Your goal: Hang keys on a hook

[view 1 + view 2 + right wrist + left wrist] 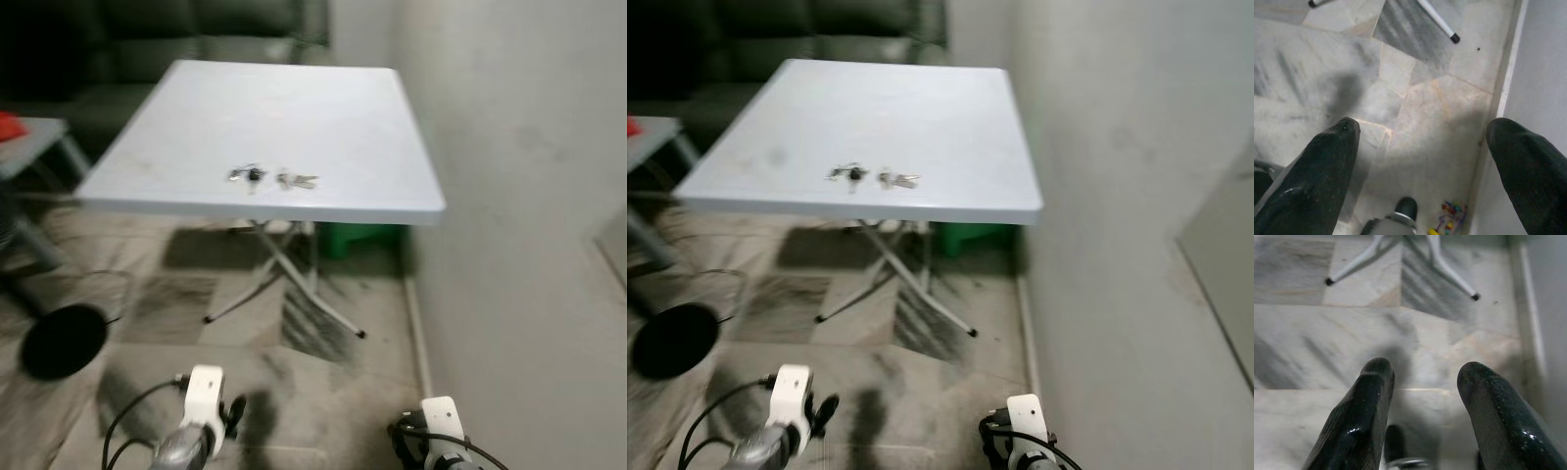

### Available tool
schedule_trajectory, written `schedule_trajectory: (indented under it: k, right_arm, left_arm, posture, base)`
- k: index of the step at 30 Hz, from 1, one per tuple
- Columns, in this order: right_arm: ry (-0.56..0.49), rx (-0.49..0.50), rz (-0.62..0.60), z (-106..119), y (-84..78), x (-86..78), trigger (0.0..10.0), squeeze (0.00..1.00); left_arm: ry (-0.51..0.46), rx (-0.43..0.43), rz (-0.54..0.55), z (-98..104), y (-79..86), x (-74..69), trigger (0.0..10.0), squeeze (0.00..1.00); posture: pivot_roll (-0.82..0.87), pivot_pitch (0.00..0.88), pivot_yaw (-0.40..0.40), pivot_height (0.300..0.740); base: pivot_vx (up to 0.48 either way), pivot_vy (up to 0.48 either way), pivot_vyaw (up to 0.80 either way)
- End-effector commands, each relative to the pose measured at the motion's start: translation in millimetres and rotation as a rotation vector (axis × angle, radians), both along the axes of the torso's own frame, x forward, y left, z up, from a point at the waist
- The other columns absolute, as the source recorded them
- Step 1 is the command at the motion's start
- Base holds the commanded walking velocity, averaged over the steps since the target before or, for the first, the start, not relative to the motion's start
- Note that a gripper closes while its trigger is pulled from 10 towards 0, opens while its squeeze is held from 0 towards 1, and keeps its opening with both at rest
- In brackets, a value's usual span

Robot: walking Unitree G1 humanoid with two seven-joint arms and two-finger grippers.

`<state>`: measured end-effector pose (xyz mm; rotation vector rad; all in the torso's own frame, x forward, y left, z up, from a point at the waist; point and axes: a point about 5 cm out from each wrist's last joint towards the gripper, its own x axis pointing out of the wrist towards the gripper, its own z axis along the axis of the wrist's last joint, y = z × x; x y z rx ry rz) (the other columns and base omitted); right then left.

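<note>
A small bunch of keys (270, 177) lies near the front edge of a white folding table (323, 108), seen ahead of me. Both arms hang low near the floor, well short of the table. In the left wrist view my left gripper (1422, 374) is open, its two black fingers (1364, 406) apart over marble floor. In the right wrist view my right gripper (1425, 134) is open wide, fingers (1327, 161) spread above the floor beside the wall.
A pale wall (529, 196) runs along the right, close to the table. The table's crossed legs (284, 279) stand on marble floor. A black round base (64, 338) with a cable lies at the left. A dark sofa (147, 39) sits behind; a green object (362, 240) is under the table.
</note>
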<state>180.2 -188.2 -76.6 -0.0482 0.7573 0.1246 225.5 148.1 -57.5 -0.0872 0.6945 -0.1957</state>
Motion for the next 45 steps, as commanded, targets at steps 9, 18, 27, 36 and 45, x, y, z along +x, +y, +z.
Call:
schedule_trajectory:
  k: [9, 18, 27, 36, 45]
  right_arm:
    - [-0.244, 0.057, -0.035, 32.0, 0.5, 44.6, 10.0, 0.0]
    - [-0.514, 0.065, -0.102, 79.5, -8.0, 91.6, 10.0, 0.0]
    - [-0.751, 0.081, -0.077, 121.1, 0.1, 110.4, 10.0, 0.0]
    - [-0.865, 0.133, -0.051, 145.4, 12.0, 105.1, 10.0, 0.0]
    - [-0.894, 0.147, 0.026, 162.2, 22.9, 108.5, 10.0, 0.0]
  left_arm:
    - [-0.21, -0.042, 0.041, 38.3, -1.0, 47.0, 10.0, 0.0]
    - [-0.447, -0.122, 0.084, 92.9, 9.5, 93.3, 10.0, 0.0]
    - [-0.714, -0.034, 0.078, 139.7, 22.6, 106.3, 10.0, 0.0]
    - [-0.707, -0.186, 0.021, 145.4, 19.8, 90.8, 10.0, 0.0]
    - [-0.692, -0.172, 0.011, 148.4, 20.5, 94.2, 10.0, 0.0]
  posture:
    - [-0.02, 0.061, -0.007, 0.74]
    - [-0.04, 0.083, 0.01, 0.74]
    - [-0.05, 0.09, 0.029, 0.74]
    - [-0.05, 0.085, 0.03, 0.74]
    - [-0.04, 0.073, 0.022, 0.74]
  base:
    - [0.0, 0.0, 0.0]
    - [0.0, 0.0, 0.0]
    - [0.0, 0.0, 0.0]
    - [0.0, 0.0, 0.0]
    - [0.0, 0.062, 0.0]
